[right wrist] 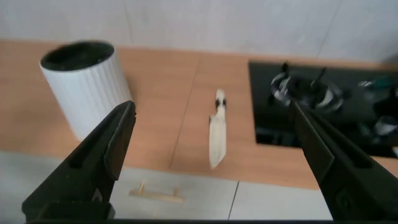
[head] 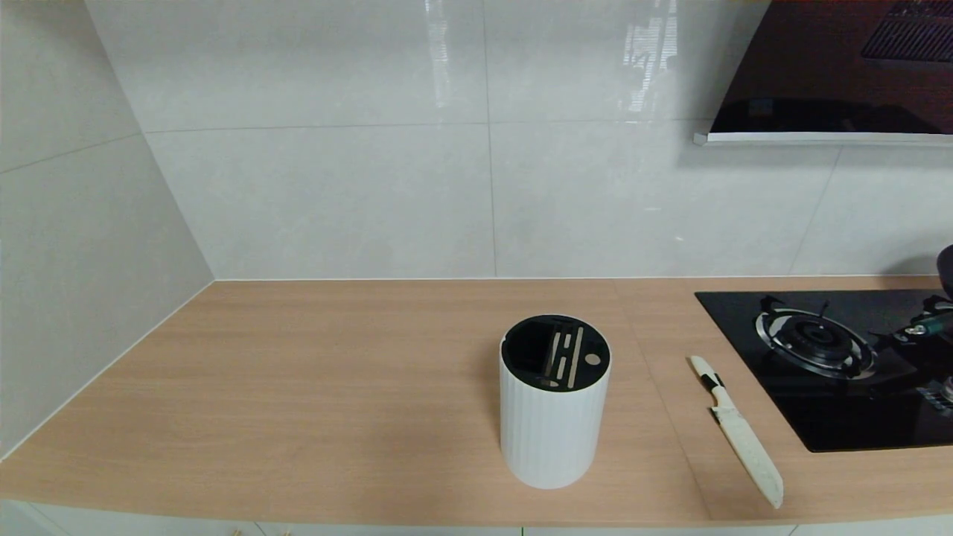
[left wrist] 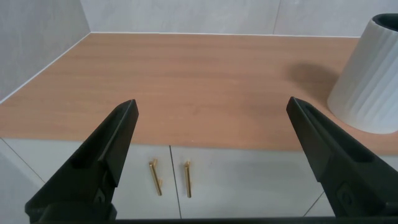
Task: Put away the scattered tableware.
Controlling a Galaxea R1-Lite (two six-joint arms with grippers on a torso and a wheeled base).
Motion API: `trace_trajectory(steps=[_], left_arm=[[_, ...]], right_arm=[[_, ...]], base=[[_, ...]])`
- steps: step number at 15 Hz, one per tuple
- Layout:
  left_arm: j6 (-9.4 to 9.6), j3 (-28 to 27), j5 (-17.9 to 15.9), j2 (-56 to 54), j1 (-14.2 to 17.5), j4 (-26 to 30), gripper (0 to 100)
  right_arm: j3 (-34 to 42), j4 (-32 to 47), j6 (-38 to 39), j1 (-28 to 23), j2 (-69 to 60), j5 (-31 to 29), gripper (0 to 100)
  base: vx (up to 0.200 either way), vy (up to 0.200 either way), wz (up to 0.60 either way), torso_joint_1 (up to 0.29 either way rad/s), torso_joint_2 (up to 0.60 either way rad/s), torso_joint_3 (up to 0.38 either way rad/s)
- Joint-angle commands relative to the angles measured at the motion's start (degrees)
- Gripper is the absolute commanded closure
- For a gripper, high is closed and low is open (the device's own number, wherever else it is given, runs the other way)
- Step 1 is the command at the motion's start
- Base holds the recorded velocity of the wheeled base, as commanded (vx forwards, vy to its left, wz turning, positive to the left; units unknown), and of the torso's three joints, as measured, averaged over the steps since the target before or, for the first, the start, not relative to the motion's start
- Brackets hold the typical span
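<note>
Knife (head: 733,428) first: cream-coloured, with a speckled blade and a black band on its handle. It lies flat on the counter (head: 335,387) between holder and hob, touching neither, with its tip toward the front edge. Through my right wrist camera the knife (right wrist: 217,134) is blurred and I cannot make out its edge.

The white ribbed cylindrical holder (head: 555,424) stands upright to the knife's left. Its black top has narrow slots and one larger opening too dark to see into. My left wrist view cuts off the holder's (left wrist: 367,81) top. At the head view's right edge something dark and rounded is cut off; I cannot tell what it is.

The counter is smooth pale wood-grain, running into a corner of large glossy light-grey wall tiles (head: 335,186). A black glass hob (head: 819,417) with a round metal burner (head: 811,339) sits on the right, under a dark glossy hood (head: 819,74). Slim gold cabinet handles (left wrist: 155,177) show below the front edge.

My left hand (left wrist: 211,106) and right hand (right wrist: 212,107) hang before that edge, dark fingers spread wide, holding nothing.
</note>
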Motion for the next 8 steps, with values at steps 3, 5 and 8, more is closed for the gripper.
trace_trajectory(steps=[3, 5, 8], left_arm=[[-0.02, 0.02, 0.02, 0.02, 0.01, -0.02, 0], [-0.02, 0.02, 0.02, 0.02, 0.01, -0.02, 0], [-0.02, 0.02, 0.02, 0.02, 0.01, -0.02, 0]], right_arm=[[-7.19, -7.54, -0.17, 4.67, 36.31, 0.43, 0], [-8.95, -10.27, -0.52, 5.54, 45.54, -0.01, 0], [-11.76, -12.99, -0.52, 5.54, 56.53, -0.1, 0]], base=[[0.0, 0.0, 0.0, 0.0, 0.0, 0.0], [0.0, 0.0, 0.0, 0.0, 0.0, 0.0], [0.0, 0.0, 0.0, 0.0, 0.0, 0.0]])
